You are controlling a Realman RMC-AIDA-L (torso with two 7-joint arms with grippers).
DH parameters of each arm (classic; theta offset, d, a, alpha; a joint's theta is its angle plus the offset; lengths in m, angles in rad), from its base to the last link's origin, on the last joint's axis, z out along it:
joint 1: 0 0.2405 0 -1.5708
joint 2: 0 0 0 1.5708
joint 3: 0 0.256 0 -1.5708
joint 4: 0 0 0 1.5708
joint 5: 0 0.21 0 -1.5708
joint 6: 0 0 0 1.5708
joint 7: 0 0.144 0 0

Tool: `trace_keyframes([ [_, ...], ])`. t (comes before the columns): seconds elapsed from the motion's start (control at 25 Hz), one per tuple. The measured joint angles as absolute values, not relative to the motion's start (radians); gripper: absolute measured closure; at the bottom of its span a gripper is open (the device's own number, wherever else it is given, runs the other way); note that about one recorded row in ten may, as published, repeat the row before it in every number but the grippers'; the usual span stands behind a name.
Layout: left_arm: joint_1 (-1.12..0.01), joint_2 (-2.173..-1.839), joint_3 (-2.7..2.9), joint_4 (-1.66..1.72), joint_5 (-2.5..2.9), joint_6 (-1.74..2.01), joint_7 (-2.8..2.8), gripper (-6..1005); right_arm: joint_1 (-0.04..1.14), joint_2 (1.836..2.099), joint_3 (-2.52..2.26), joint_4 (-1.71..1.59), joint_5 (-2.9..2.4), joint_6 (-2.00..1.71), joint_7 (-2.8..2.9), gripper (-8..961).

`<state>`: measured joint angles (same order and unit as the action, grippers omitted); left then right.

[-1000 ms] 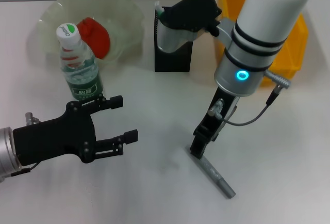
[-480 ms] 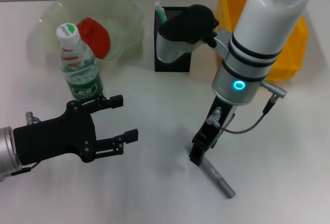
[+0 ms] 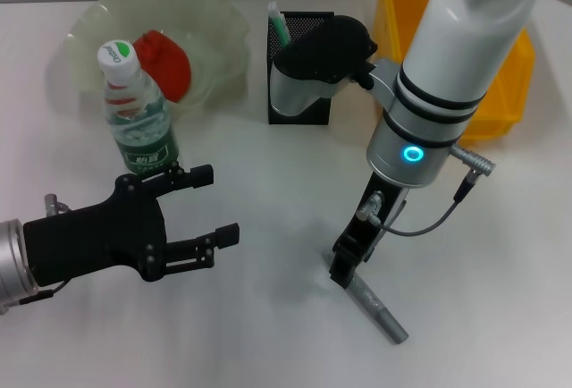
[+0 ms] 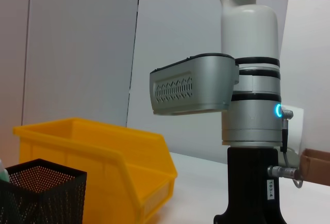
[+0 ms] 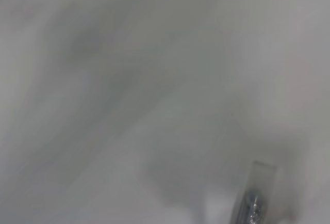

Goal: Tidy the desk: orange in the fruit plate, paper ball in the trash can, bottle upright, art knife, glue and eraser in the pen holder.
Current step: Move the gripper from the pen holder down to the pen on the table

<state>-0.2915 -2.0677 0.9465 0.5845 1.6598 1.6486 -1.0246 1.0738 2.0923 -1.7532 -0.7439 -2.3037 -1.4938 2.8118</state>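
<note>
My right gripper [image 3: 344, 267] is down at the desk [image 3: 268, 191], tip right at the far end of the glue [image 3: 375, 309]. Can't tell from head view if it's clamped on the stick or just touching; fingers hidden by the wrist body. Glue lies flat, angled toward me and to my right. Right wrist view shows only blurred desk and the glue [image 5: 251, 198] end.

My left gripper [image 3: 192, 218] hovers over the near-left desk, fingers spread, holding nothing, just in front of the bottle [image 3: 136, 111].

Bottle stands upright w/ cap on, just in front of the plate [image 3: 219, 26]. Orange [image 3: 165, 64] sits in the plate, partly behind the bottle.

Holder [image 3: 308, 106] stands mid-desk, behind my right arm; knife [image 3: 279, 23] pokes out of its left back corner. Bin [image 3: 514, 84] is at far right, beside the holder, mostly hidden by my arm. Left wrist view shows bin [image 4: 103, 167] and holder [image 4: 44, 193] side by side.
</note>
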Motion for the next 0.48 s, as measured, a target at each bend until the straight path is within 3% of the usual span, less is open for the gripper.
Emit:
trace_keyframes([
  [0.48,-0.291,-2.068,0.947,0.584,1.660,1.646,-1.025,180,1.071,2.092,-1.819,-0.739,-2.263,-1.466,2.811,482],
])
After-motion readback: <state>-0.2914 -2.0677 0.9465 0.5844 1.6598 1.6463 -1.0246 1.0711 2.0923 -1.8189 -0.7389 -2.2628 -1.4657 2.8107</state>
